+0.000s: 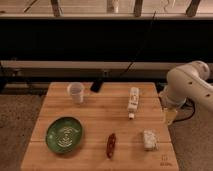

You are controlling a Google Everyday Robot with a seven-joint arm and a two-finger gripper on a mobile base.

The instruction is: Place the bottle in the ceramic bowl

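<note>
The bottle is slim and whitish with a yellowish label. It lies on its side right of the middle of the wooden table, with its small cap pointing to the front. The ceramic bowl is green with a pale swirl and stands empty at the front left. The white arm bends in from the right. My gripper hangs at the table's right edge, right of the bottle and apart from it. It holds nothing that I can see.
A translucent plastic cup stands at the back left. A red oblong item lies at the front middle and a whitish block at the front right. A dark object sits on the far edge. A dark wall rises behind.
</note>
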